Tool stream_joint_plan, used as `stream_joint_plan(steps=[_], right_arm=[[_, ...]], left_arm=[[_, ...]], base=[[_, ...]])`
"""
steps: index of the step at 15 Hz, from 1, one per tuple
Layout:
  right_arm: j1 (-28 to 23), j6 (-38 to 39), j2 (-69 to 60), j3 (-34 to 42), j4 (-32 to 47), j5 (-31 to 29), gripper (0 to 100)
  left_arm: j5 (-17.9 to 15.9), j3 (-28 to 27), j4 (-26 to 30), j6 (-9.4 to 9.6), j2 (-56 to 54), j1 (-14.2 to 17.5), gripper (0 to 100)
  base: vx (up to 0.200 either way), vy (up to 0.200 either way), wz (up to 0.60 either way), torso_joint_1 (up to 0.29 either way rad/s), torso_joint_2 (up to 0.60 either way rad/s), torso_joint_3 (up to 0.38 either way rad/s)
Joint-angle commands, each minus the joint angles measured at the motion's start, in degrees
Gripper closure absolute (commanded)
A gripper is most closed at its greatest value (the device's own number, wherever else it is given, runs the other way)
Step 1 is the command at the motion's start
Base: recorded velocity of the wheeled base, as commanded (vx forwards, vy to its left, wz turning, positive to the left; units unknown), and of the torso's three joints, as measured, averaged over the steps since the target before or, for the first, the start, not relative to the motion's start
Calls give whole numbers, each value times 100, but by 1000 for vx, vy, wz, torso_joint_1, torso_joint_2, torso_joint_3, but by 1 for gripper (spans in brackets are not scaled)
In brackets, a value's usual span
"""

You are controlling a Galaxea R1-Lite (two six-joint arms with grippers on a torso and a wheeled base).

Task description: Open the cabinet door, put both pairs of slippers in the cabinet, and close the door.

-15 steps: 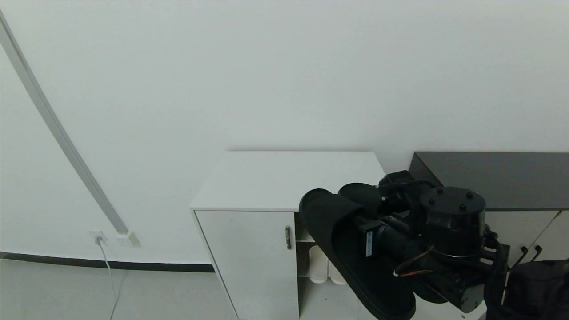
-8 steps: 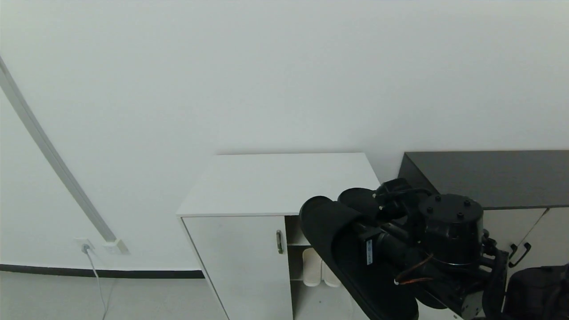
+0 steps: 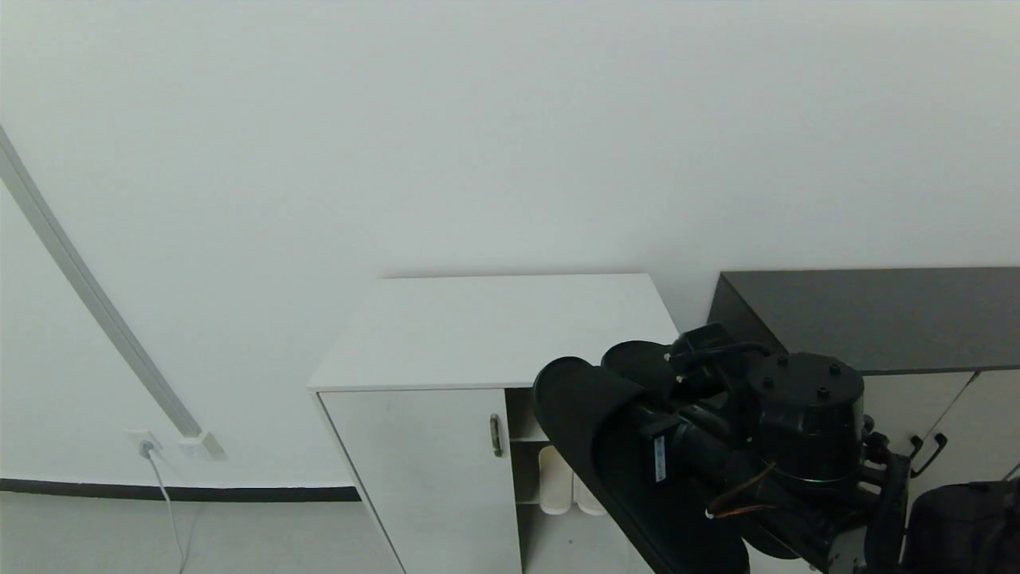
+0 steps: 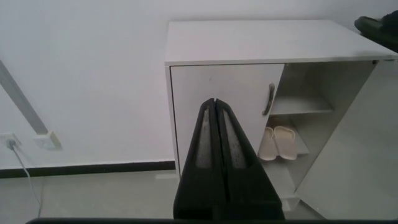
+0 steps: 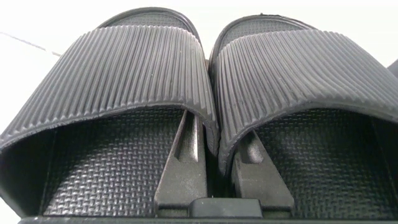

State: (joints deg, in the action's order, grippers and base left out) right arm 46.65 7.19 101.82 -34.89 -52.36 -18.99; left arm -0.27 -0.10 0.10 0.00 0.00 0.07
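1. Plain white wall [image 3: 510,135] behind, pale floor [image 3: 80,534], black skirting strip [image 3: 239,494] where they meet.
2. Fingers [image 5: 183,158] of the right gripper [image 5: 217,134]: one tucked under each strap, jaws clamped on the touching inner side walls of the black slippers [image 5: 143,68]. The pair is gripped side by side, toes pointing away from the wrist.
3. Head view: black slippers [image 3: 590,399] are in the air in front of the open right half of the white cabinet [image 3: 486,327]. Toes are up near the level of the cabinet top, heels lower and nearer the robot.
4. Fingers of the left gripper [image 4: 215,146]: pressed flat together, nothing between them. It points at the cabinet front, well apart from it.
5. Cabinet: left door [image 4: 217,93] is closed, with its handle [image 4: 270,99] on the edge next to the opening. The pale panel at the right of the opening looks like the right door [image 4: 364,143] swung out.
6. Inside the open half: upper shelf [image 4: 301,106], and the white slippers [image 4: 280,142] side by side on the level below it.
7. Outward: dark-topped cabinet [image 3: 868,319] stands just right of the white one.
8. Grey trunking [image 3: 80,279] slants down the wall to a socket [image 3: 143,441], and a cable [image 3: 171,510] hangs from it to the floor.
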Motion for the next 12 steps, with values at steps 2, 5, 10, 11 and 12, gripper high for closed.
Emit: stream_joint_plan(steps=[2,5,10,11,12], right_arm=[[2,1,5,17,-2,1,100],[19,1,5,70,-82,18,100],[63,-34,14,123,-205,71,100],[72,-34,5,158,-213,71,100],[81,-34,5,175,-213,71,100]], left_arm=[[0,1,-1,0,0,1,100],[0,1,-1,0,0,1,100],[0,1,-1,0,0,1,100],[0,1,-1,0,0,1,100],[0,1,-1,0,0,1,100]], base=[[0,0,0,0,0,0],[0,0,0,0,0,0],[0,0,0,-134,297,169],[0,0,0,-163,349,198],[0,0,0,-149,354,198]])
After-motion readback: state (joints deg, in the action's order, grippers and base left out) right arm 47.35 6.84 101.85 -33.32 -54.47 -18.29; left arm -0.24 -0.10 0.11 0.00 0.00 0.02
